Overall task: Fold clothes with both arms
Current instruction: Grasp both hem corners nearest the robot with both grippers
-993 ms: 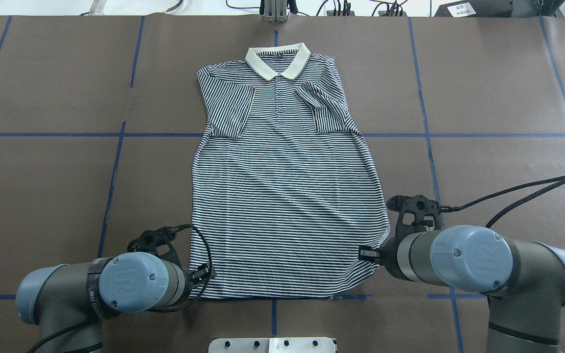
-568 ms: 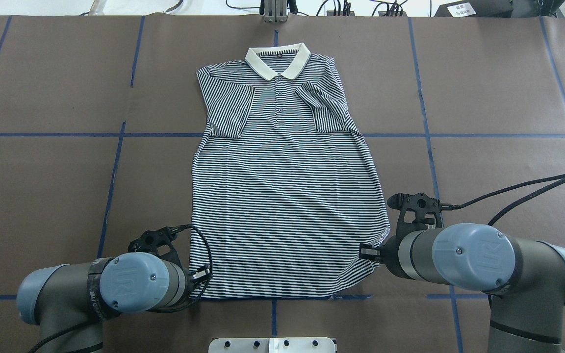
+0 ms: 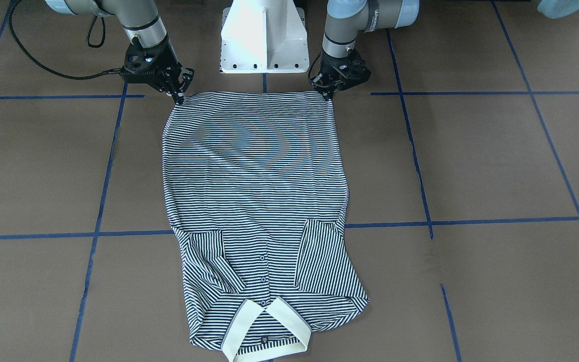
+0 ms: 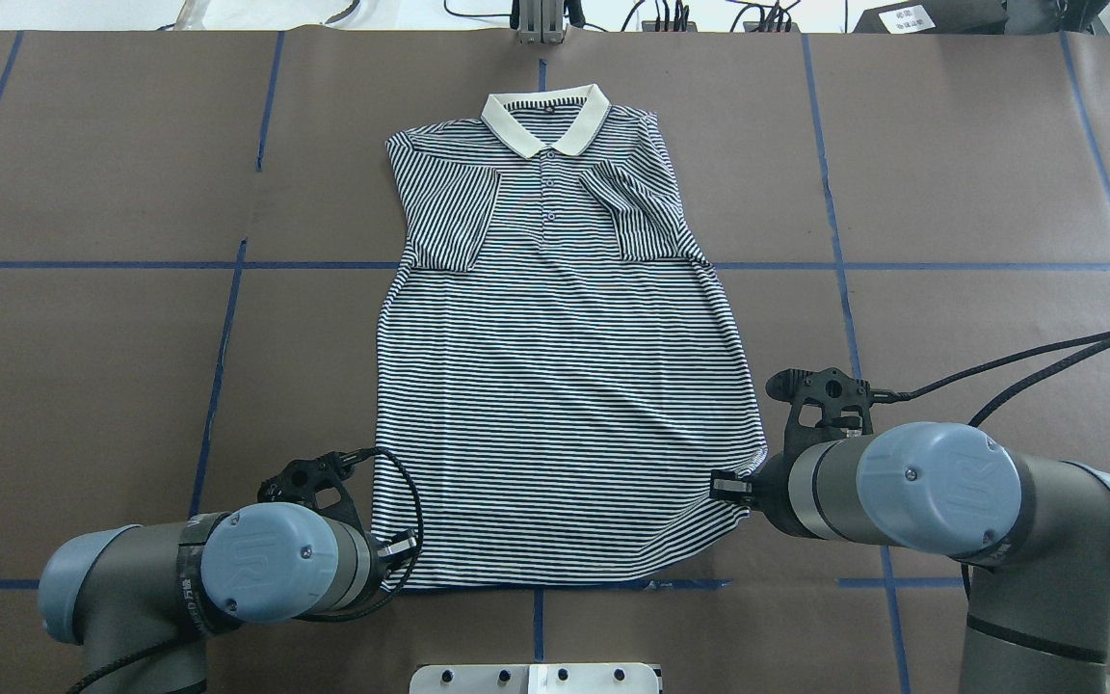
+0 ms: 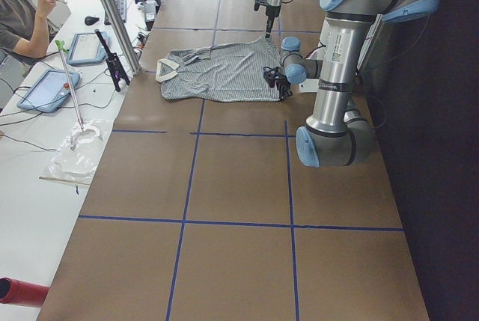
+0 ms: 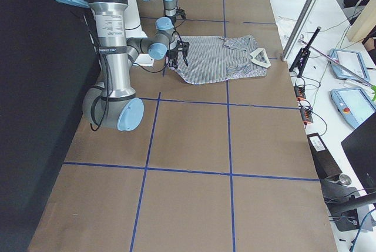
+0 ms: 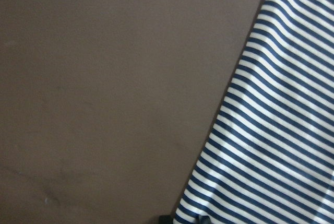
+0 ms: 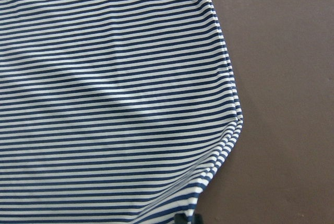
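Note:
The striped polo shirt (image 4: 555, 386) lies flat and face up on the brown table, its cream collar (image 4: 545, 120) at the far end and both sleeves folded in over the chest. My left gripper (image 4: 406, 545) is at the hem's near left corner, closing on the cloth. My right gripper (image 4: 721, 487) pinches the hem's near right corner, where the fabric puckers (image 8: 224, 145). In the front-facing view the right gripper holds one hem corner of the shirt and the left gripper (image 3: 330, 94) is closing on the other. Each wrist view shows only striped hem and bare table.
The white pedestal base (image 3: 263, 40) stands just behind the hem, between the arms. Blue tape lines (image 4: 227, 318) grid the brown table. A metal post (image 4: 540, 24) rises at the far edge. A seated person (image 5: 19, 14) and tablets are beside the table.
The right gripper has crept a little away from the robot, taking the hem corner with it. The left arm has shifted slightly toward the robot. The shirt otherwise lies as before.

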{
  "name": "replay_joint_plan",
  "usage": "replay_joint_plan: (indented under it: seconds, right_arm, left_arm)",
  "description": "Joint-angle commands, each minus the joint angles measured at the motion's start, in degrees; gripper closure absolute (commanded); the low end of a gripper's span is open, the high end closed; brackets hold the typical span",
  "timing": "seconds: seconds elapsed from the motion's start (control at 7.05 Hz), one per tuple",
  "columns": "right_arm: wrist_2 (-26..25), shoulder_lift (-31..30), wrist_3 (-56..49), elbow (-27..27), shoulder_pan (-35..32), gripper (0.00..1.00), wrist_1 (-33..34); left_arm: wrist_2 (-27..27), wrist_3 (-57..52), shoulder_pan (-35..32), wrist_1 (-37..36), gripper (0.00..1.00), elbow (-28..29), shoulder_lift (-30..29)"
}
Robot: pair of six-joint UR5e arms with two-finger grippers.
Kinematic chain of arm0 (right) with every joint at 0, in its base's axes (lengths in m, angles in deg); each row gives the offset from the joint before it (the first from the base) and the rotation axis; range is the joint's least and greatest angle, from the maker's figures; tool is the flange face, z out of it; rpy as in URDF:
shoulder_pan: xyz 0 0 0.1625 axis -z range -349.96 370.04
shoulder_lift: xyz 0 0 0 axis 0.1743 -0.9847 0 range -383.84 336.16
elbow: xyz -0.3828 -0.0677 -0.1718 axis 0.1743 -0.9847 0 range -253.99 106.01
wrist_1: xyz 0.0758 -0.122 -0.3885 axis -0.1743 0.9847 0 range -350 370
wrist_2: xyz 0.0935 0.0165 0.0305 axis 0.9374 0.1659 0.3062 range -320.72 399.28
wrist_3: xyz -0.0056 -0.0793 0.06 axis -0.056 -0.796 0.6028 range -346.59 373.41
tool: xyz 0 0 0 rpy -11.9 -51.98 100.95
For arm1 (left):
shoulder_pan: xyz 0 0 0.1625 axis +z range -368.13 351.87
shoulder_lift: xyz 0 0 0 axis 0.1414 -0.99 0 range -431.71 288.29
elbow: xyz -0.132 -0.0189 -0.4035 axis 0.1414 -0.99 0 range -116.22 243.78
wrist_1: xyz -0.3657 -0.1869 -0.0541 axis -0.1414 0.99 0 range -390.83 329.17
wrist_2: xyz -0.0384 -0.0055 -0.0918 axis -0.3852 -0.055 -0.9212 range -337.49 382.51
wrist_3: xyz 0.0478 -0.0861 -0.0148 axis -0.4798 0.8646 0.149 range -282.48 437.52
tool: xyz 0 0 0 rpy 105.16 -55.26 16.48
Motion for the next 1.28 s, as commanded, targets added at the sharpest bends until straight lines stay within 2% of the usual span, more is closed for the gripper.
replay_joint_plan:
  seconds: [0.0,0.43,0.71,0.99,1.14]
  right_arm:
    - [0.71,0.0,-0.16,0.09,-0.44,1.0,0.0]
    - [7.11,-0.35,-0.07,2.8,-1.06,1.0,0.0]
    - [13.61,-2.19,-0.07,6.92,-2.19,1.0,0.17]
    - [16.17,-9.28,-0.07,15.08,-0.63,1.0,0.26]
    - [17.14,-10.1,-0.07,16.34,0.08,1.0,0.26]
  left_arm:
    - [-0.04,-0.26,-0.22,-0.42,1.0,-1.17,0.03]
    - [-0.39,-0.96,-0.49,-9.53,1.0,-11.6,0.55]
    - [-0.57,-0.96,0.13,-15.68,1.0,-18.02,0.47]
    - [-1.01,-3.5,1.97,-23.32,1.0,-25.32,0.55]
    - [-1.01,-3.6,3.8,-25.01,1.0,-26.91,0.55]
